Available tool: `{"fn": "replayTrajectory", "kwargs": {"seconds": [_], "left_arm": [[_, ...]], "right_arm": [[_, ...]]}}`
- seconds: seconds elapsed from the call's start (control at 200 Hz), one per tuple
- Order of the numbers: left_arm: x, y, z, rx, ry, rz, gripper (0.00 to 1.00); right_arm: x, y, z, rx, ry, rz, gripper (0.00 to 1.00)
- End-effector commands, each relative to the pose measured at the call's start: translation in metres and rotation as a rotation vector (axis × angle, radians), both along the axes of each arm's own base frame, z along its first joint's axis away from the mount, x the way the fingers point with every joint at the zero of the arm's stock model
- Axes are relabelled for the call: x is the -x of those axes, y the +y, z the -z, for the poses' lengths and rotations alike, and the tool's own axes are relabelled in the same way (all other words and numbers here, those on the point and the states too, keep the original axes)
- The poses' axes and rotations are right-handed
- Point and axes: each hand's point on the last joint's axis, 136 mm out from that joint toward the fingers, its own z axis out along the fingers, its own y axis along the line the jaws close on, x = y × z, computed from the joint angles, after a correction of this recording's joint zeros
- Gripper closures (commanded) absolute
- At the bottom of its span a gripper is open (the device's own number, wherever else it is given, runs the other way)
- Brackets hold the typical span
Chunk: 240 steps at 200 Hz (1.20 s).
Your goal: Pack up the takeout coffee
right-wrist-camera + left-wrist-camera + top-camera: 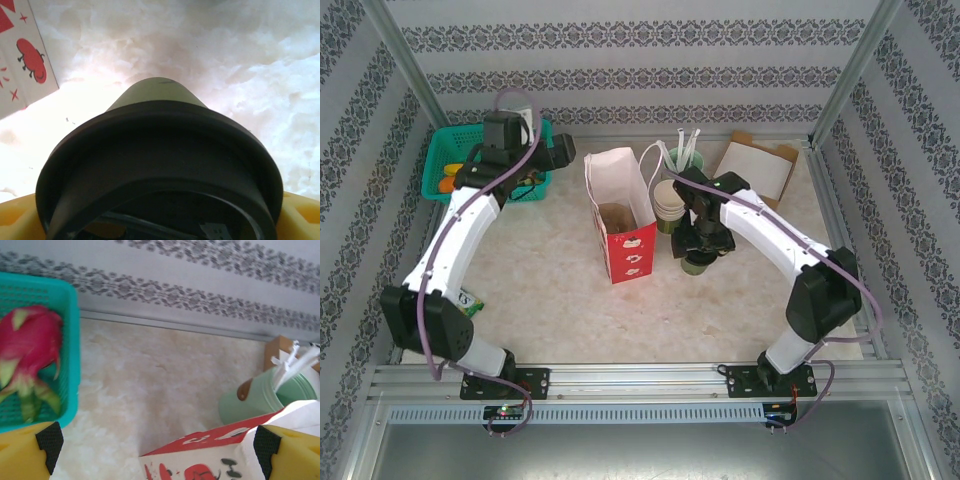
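- Table (560, 290): pale marbled top, walled in by patterned panels.
- Paper bag (620, 215): white and red, standing upright and open-mouthed at the middle of the table. The left wrist view shows its top edge (220, 452), and the right wrist view shows a printed corner of it at upper left.
- Takeout coffee (697, 264): a small olive-green cup with a black lid, standing on the table to the right of the bag and apart from it. Seen close from above the lid (160, 140), it narrows towards its base.
- Right gripper (701, 246): directly over the coffee, with a yellow finger on either side of the lid (157, 217). Whether the fingers press on the lid cannot be told.
- Left gripper (563, 150): at the back left, between basket and bag. Its fingers are spread wide and hold nothing (157, 441).
- Teal basket (445, 150): in the back left corner, with a pink dragon fruit (30, 345) lying inside.
- Mint-green cup (682, 162): behind and to the right of the bag, with white straws standing in it (252, 400).
- Stack of paper cups (669, 203): lidless, just in front of the mint-green cup and beside the bag.
- Flat brown-and-white card (757, 165): in the back right corner.
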Motion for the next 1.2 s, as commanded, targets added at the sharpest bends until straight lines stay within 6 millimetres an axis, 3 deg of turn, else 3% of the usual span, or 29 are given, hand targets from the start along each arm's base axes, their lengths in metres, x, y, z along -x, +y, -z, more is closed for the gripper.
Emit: {"fn": "replayTrajectory", "kwargs": {"seconds": [0.0, 0.135, 0.235, 0.365, 0.505, 0.749, 0.854, 1.024, 1.194], "left_arm": [[-0.003, -0.026, 0.007, -0.051, 0.03, 0.217, 0.0], [-0.01, -0.051, 0.003, -0.109, 0.0, 0.436, 0.02], [-0.016, -0.06, 0.011, -0.179, -0.003, 0.557, 0.04], [-0.027, -0.067, 0.021, -0.23, -0.008, 0.649, 0.08], [-0.027, -0.085, 0.025, -0.185, -0.004, 0.773, 0.13], [-0.036, -0.1, 0.034, -0.148, -0.008, 0.835, 0.2], [-0.036, -0.103, 0.037, -0.169, -0.009, 0.843, 0.31], [-0.037, -0.102, 0.035, -0.167, 0.001, 0.81, 0.65], [-0.028, -0.104, 0.038, -0.112, 0.053, 0.772, 0.87]], "right_arm": [[0.012, -0.013, -0.007, 0.02, 0.0, -0.019, 0.45], [0.013, -0.013, -0.01, 0.0, -0.031, -0.008, 0.45], [0.015, -0.014, -0.012, -0.008, -0.038, -0.001, 0.44], [0.018, -0.016, -0.013, -0.008, -0.045, 0.0, 0.44], [0.02, -0.017, -0.014, -0.01, -0.046, 0.006, 0.44], [0.023, -0.018, -0.016, -0.016, -0.048, 0.015, 0.45], [0.024, -0.02, -0.017, -0.013, -0.051, 0.016, 0.45], [0.029, -0.02, -0.023, -0.023, -0.05, 0.012, 0.46], [0.045, -0.025, -0.029, -0.025, -0.012, -0.001, 0.47]]}}
